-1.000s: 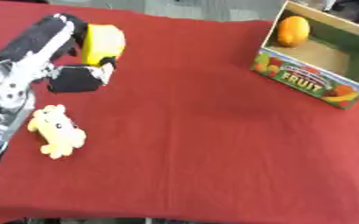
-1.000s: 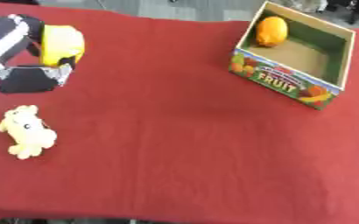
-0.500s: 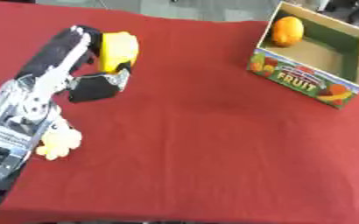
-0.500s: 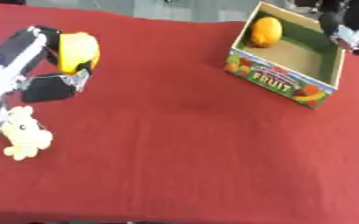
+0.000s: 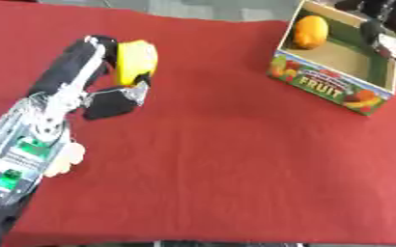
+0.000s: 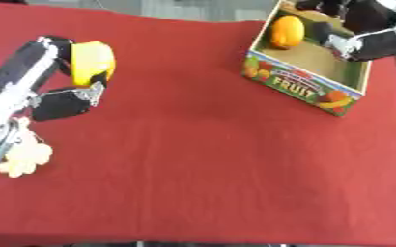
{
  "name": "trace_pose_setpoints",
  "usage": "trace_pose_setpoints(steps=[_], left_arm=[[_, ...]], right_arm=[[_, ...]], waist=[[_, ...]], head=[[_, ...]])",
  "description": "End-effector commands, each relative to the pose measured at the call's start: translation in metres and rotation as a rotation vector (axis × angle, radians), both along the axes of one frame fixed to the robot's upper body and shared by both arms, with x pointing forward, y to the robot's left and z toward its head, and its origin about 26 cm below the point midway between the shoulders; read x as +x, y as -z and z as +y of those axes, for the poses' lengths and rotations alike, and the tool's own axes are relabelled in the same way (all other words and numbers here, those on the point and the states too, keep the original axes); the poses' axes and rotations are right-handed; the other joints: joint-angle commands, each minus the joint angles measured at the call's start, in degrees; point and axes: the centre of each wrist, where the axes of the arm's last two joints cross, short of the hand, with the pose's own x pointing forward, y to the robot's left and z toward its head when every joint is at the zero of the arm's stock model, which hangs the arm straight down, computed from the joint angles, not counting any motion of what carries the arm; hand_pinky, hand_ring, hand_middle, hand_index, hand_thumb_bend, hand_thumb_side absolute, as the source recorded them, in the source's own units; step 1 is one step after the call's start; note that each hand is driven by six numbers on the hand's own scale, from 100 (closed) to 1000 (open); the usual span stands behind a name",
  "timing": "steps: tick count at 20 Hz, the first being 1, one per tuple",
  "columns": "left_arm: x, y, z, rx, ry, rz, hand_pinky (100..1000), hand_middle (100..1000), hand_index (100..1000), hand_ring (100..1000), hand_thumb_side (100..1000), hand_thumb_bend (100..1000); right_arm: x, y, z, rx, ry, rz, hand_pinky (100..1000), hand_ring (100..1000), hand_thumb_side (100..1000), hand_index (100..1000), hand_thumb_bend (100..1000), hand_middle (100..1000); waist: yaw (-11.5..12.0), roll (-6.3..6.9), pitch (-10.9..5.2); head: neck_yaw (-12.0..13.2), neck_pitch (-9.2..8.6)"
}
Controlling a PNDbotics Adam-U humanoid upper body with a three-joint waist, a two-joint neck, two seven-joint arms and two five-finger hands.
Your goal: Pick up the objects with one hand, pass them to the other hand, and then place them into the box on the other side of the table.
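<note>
gripping yellow object (image 5: 135,61) in left hand (image 5: 108,72), fingers curled round it, at 10 o'clock on red table (image 5: 227,159) | right hand (image 6: 366,34) over fruit box (image 6: 311,62) at 1 o'clock, fingers unclear | orange (image 6: 286,32) inside box | pale toy (image 6: 24,157) at 8 o'clock

Counter (image 5: 235,159) layout, left side to far right corner.

Left hand (image 5: 108,82) sits at ten o'clock, its fingers (image 5: 96,48) wrapped round a rounded object (image 5: 134,62). A small toy (image 6: 24,157) lies at eight o'clock, partly under the arm. The box (image 6: 307,72) stands at two o'clock, a round fruit (image 6: 286,31) in its far-left corner, right hand (image 6: 362,36) over its far-right rim.
</note>
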Motion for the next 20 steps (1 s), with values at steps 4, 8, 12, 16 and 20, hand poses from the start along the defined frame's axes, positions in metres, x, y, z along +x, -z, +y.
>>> trace_pose_setpoints(steps=[4,8,12,16,20], left_arm=[[0.001,-0.002,-0.009,-0.003,0.07,-0.035,634,566,601,634,404,100],[0.001,0.0,-0.015,-0.001,0.094,-0.031,635,566,601,635,410,100],[0.001,0.0,-0.022,-0.004,0.121,-0.029,633,564,600,633,410,100],[0.0,-0.001,-0.029,-0.013,0.144,-0.031,631,563,600,632,419,100],[-0.002,-0.004,-0.04,-0.034,0.177,-0.046,627,561,601,630,429,100]], right_arm=[[0.003,-0.01,0.014,-0.211,-0.155,-0.208,947,1000,100,977,100,868],[0.009,-0.007,0.026,-0.235,-0.171,-0.226,945,1000,100,975,100,869],[0.015,-0.005,0.036,-0.251,-0.182,-0.234,944,1000,100,975,100,869],[0.021,-0.004,0.045,-0.263,-0.194,-0.247,942,1000,100,973,100,869],[0.025,-0.001,0.055,-0.28,-0.208,-0.266,941,1000,100,972,100,873]], waist=[[0.3,-0.11,-0.91],[0.63,-0.16,-0.8],[1.08,-0.16,-0.7],[1.69,-0.19,-0.67],[2.21,-0.29,-0.69]], head=[[-0.65,0.36],[-1.06,0.34],[-1.67,0.33],[-2.37,0.28],[-3.25,0.42]])
